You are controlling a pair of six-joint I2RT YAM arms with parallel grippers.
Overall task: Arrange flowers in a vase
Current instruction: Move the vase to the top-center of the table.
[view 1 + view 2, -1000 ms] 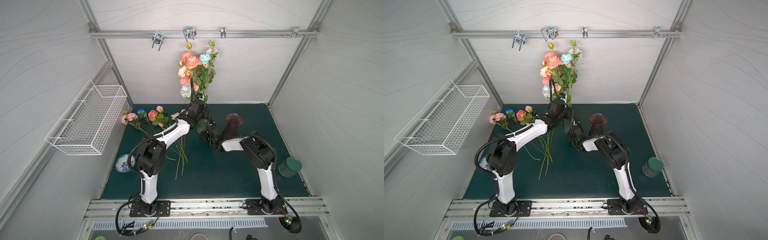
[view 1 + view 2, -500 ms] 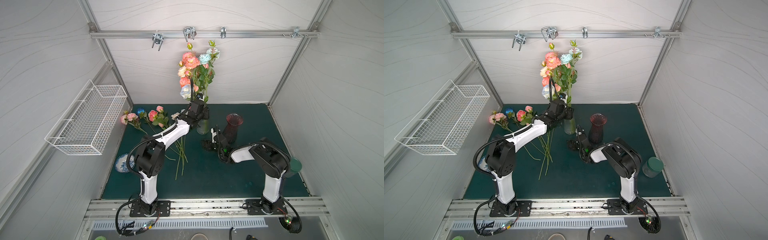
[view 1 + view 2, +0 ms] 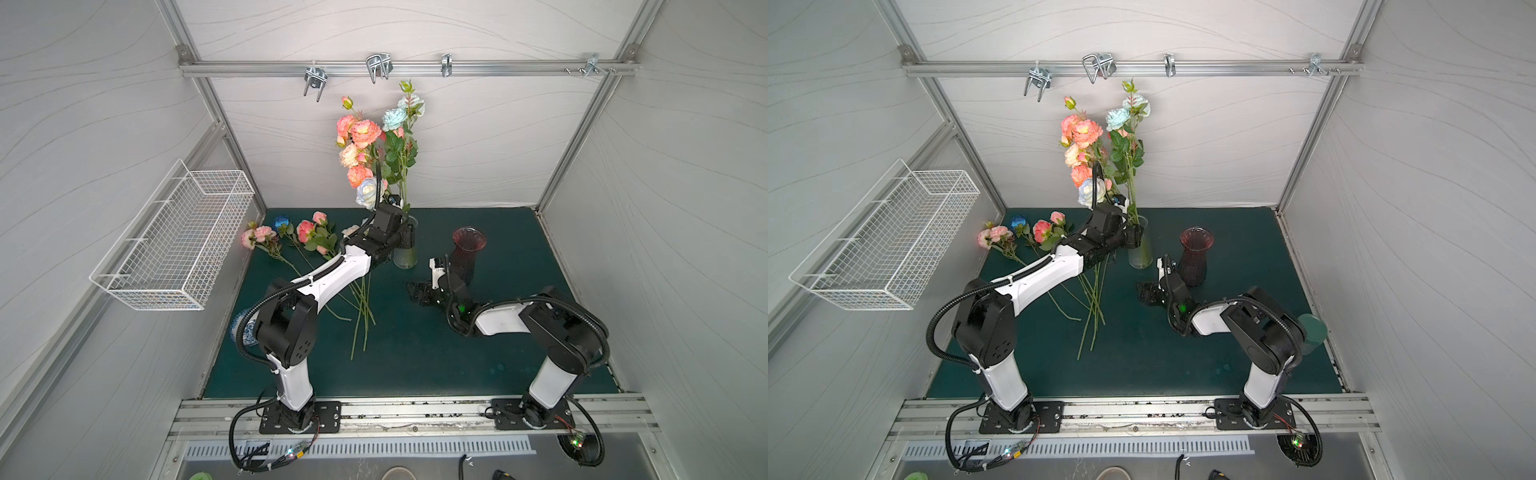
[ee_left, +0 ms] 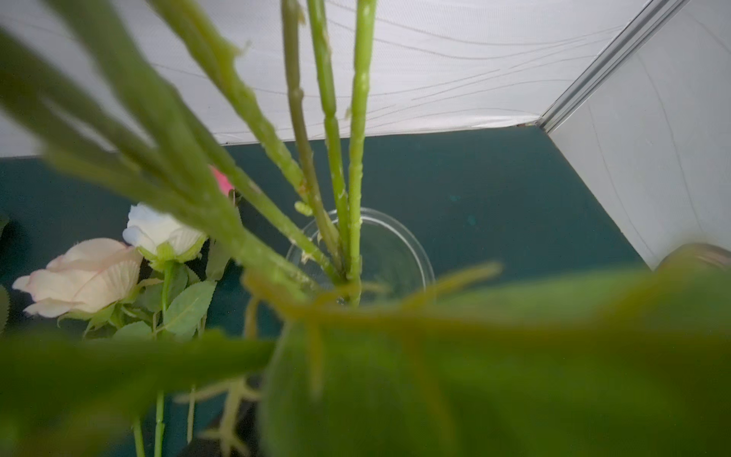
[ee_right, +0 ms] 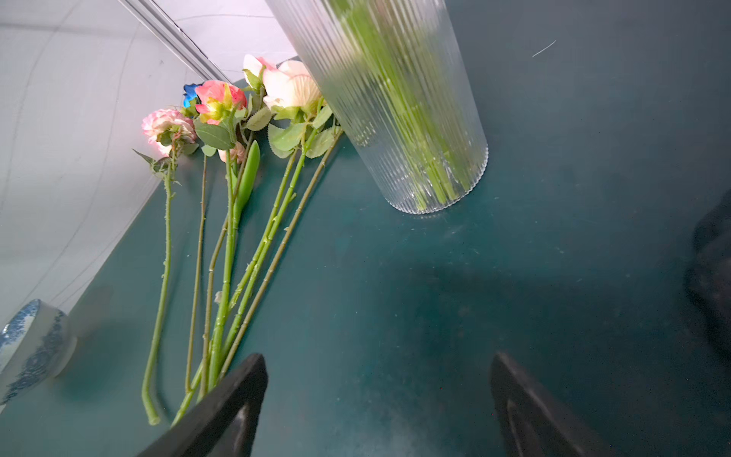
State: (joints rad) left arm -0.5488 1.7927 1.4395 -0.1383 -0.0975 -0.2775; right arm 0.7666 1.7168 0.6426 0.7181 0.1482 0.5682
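Green desk [image 3: 415, 361], white walls [image 3: 490, 158]; in both top views the desk lies bare along its front edge, flowers [image 3: 365, 137] in the clear vase [image 3: 405, 259] at the back, left pincer [image 3: 409, 237] at its rim, grip unreadable. Left wrist: stems [image 4: 356, 158] crowd close. Right wrist: right pincer [image 5: 377, 360] gapes, empty; loose flowers [image 5: 219, 101] hug the left wall.

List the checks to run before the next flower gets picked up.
1. Is the clear vase upright on the mat: ok.
2. Are the stems inside the vase mouth: ok.
3. Is the right claw open and empty: ok.
4. Is the left claw free of the stems: cannot tell.
5. Are the loose flowers lying on the mat beside the clear vase: ok.
6. Is the dark red vase upright: ok.
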